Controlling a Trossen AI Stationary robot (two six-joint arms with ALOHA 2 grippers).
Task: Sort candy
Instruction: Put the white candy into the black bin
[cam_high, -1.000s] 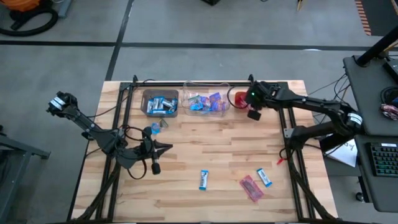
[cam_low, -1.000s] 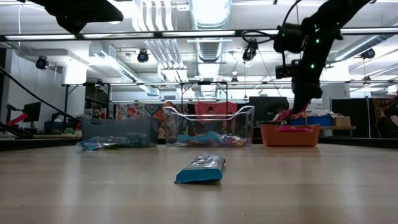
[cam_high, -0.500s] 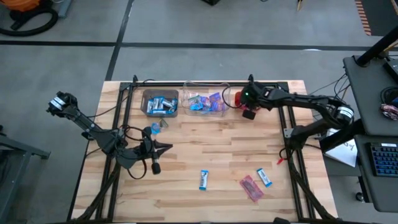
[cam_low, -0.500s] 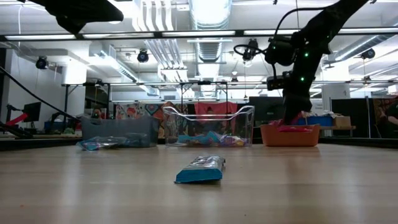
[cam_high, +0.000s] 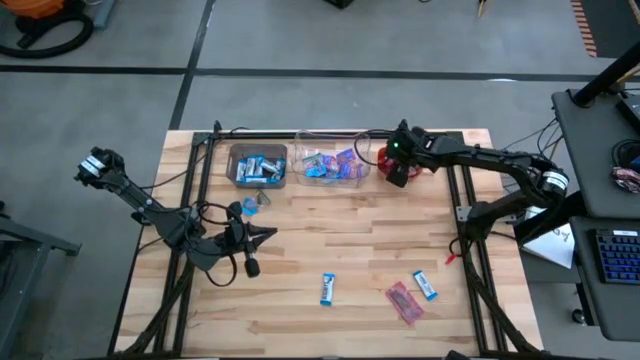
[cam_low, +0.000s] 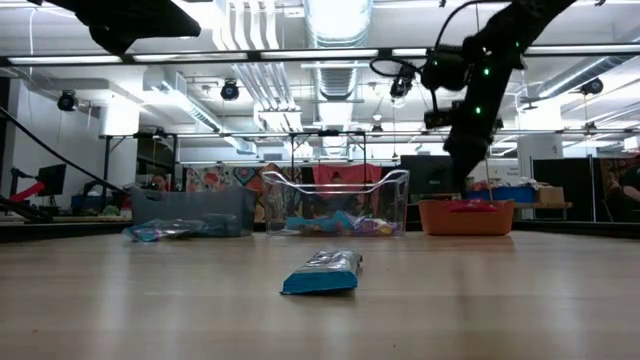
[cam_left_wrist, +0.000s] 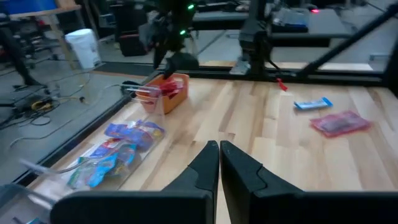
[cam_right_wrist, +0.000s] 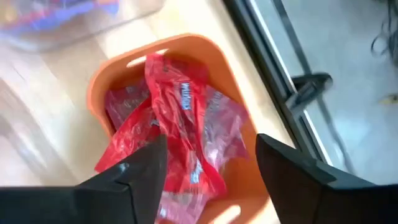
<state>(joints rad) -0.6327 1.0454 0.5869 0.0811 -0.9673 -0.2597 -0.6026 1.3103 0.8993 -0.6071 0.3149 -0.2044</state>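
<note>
My right gripper (cam_right_wrist: 211, 180) hangs open just above the orange bin (cam_right_wrist: 99, 81) at the table's far right (cam_high: 395, 172), its fingers on either side of the red candy (cam_right_wrist: 180, 130) piled inside. My left gripper (cam_high: 272, 237) rests shut over the table's left middle, holding nothing (cam_left_wrist: 219, 149). A blue candy (cam_high: 327, 289), a red candy (cam_high: 404, 302) and another blue candy (cam_high: 425, 285) lie flat on the near part of the table. One more blue candy (cam_high: 250, 205) lies near the grey bin (cam_high: 259, 166).
The grey bin holds blue-and-white candy, and the clear bin (cam_high: 333, 163) beside it holds multicoloured candy. All three bins stand in a row along the far edge. Black frame rails (cam_high: 200, 190) run down both table sides. Bare wood lies between the bins and the loose candy.
My right gripper brought a red candy toward the table's left and down into the orange bin and let it go there. The red candy now lies in the bin with the others.
</note>
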